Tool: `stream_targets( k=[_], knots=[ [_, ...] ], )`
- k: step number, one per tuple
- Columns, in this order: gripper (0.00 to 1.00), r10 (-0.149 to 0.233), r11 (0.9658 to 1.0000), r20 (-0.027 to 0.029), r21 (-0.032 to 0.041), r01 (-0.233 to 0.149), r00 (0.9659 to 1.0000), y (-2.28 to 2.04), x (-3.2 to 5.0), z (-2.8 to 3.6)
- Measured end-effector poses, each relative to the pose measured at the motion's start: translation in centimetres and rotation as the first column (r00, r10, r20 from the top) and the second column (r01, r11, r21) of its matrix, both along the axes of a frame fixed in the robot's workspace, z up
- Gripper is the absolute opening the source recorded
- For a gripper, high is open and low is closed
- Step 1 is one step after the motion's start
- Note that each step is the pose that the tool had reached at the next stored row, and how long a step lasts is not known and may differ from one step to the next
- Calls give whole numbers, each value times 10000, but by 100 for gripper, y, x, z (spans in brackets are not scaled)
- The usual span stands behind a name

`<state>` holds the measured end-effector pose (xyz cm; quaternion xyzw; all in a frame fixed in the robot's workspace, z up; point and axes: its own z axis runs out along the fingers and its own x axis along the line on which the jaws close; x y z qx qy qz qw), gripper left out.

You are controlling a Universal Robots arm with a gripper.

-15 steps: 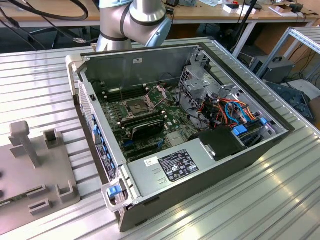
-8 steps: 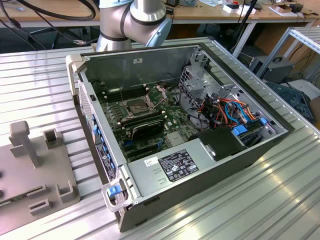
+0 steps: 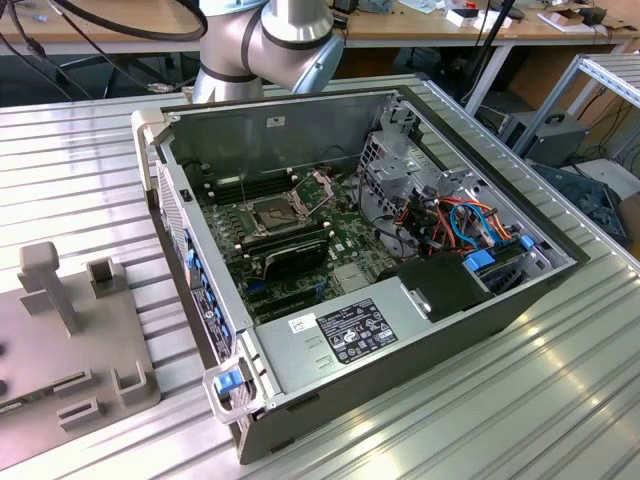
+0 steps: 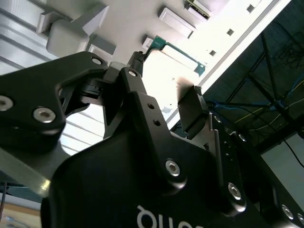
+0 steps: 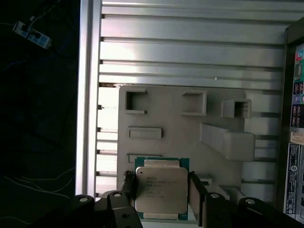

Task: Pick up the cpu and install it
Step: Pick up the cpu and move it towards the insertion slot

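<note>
Item: cpu (image 5: 160, 189), silvery face up, which we find held in the gripper above the grey tray (image 5: 166, 116). Gripper (image 5: 162, 186) over the tray, part open, one finger (image 5: 129, 183) at each side of the cpu, holding it. Open case (image 3: 330, 335) beside the tray.

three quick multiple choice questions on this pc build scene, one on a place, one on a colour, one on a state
1. Where is the cpu?
A on the floor
B above the grey tray
C in a drawer

2. What colour is the cpu's rim?
A green
B red
C yellow

3. How is the computer case?
A shut all round
B standing upright
C lying open

Answers:
1 B: the first wrist view shows the cpu held above the tray.
2 A: a green edge frames its silvery face.
3 C: in the exterior view the case's top side is off and the motherboard is exposed.
</note>
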<state>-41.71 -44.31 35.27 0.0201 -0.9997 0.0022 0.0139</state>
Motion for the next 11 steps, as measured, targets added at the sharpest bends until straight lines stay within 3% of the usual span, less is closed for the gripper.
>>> stream_targets(
  k=[11],
  knots=[
    [55,0,10000,0,0,0,10000,0,187,-3]
  ],
)
